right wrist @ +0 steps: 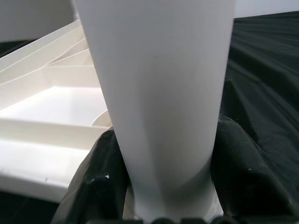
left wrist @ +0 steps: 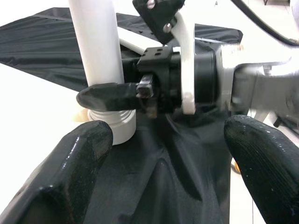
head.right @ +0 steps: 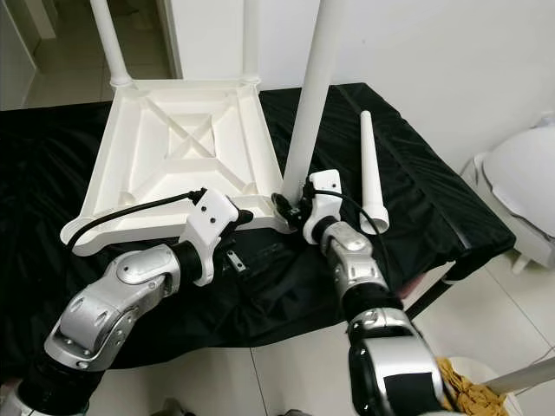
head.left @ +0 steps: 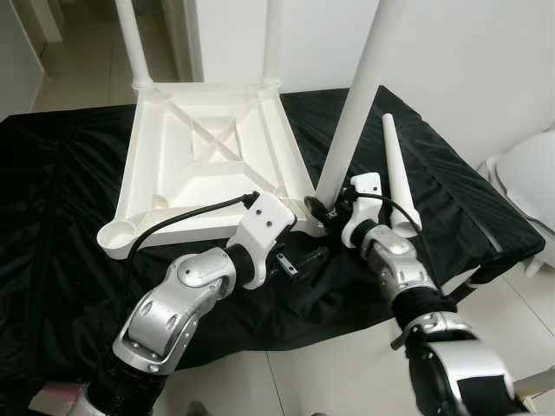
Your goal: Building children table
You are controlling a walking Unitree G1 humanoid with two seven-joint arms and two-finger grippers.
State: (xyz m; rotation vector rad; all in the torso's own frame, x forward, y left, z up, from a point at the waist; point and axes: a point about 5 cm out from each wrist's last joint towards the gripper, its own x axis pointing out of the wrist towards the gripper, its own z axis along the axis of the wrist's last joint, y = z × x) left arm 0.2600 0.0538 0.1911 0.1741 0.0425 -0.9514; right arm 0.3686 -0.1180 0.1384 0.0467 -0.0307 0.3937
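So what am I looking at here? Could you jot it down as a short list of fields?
surface: black cloth over a table
main item: white table top lying upside down
legs fitted: two at the far corners, a third leg standing in the near corner
spare: loose leg lying on the cloth
right gripper: shut on the third leg near its base
left gripper: open, beside that corner

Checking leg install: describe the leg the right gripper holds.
The white leg looks like smooth plastic: a tapered tube, upright but tilted, its wider threaded end at the near right corner socket of the upturned tabletop. The right gripper is shut on it near the base, one finger across it.
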